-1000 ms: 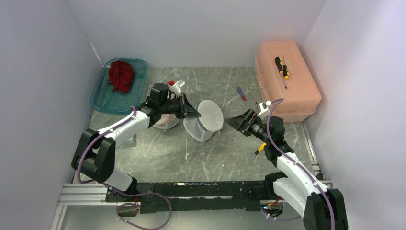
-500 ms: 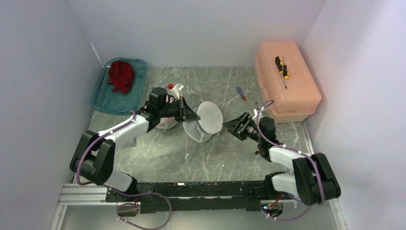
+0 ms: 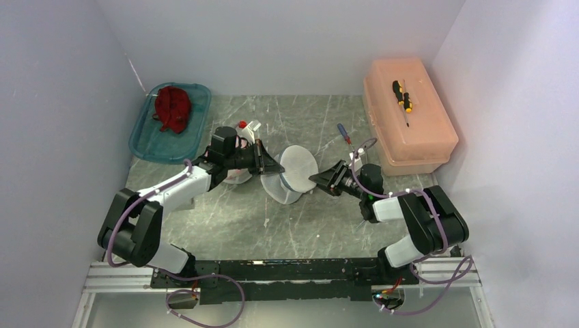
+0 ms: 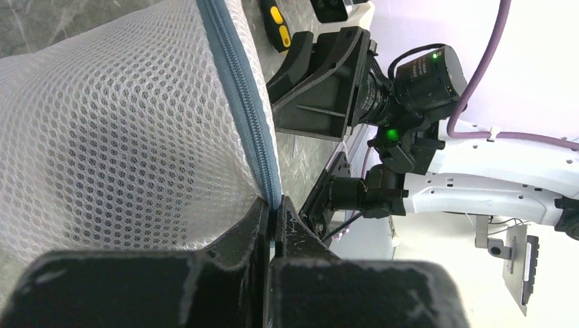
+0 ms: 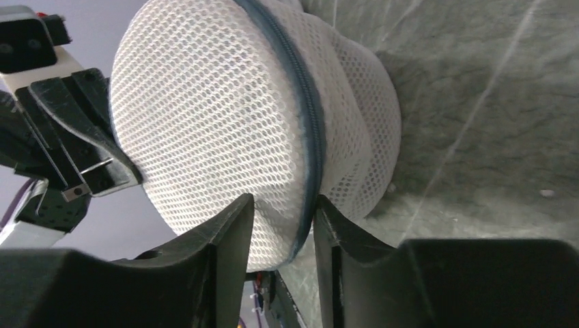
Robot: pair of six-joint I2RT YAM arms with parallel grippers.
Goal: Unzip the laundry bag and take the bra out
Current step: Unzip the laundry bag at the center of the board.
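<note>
Since a second ago my right arm has folded low and swung toward the middle of the top view, carrying my right pincer (image 3: pixel 315 180) from just right of the laundry bag (image 3: pixel 297 167) up to its right-hand rim, and its jaws have narrowed. My left pincer (image 3: pixel 281 166) has stayed at the bag's left rim.

My left pincer (image 4: pixel 275 212) is clamped tight on the lower end of the grey-blue zipper (image 4: pixel 246 102), fingers pressed together with no gap. My right pincer (image 5: pixel 283 205) stands partway apart, straddling the bag's zipped rim; white mesh and zipper (image 5: pixel 304 102) fill the gap and touch both fingers (image 5: pixel 239 225).

The laundry bag sits mid-frame in the top view on the grey marbled table (image 3: pixel 307 225), held between both pincers and zipped shut along every stretch I can see.

Only the top view shows the teal tray (image 3: pixel 143 147) at upper left with a red garment (image 3: pixel 172 108) in it, the salmon toolbox (image 3: pixel 416 137) at upper right with a yellow-and-black screwdriver (image 3: pixel 403 96) on its lid, and a blue-and-red screwdriver (image 3: pixel 343 133) lying on the table. The left wrist view alone shows another yellow-and-black screwdriver handle (image 4: pixel 276 27) at its top edge, beyond the bag. The wrist views alone show the honeycomb mesh (image 5: pixel 205 116).
</note>
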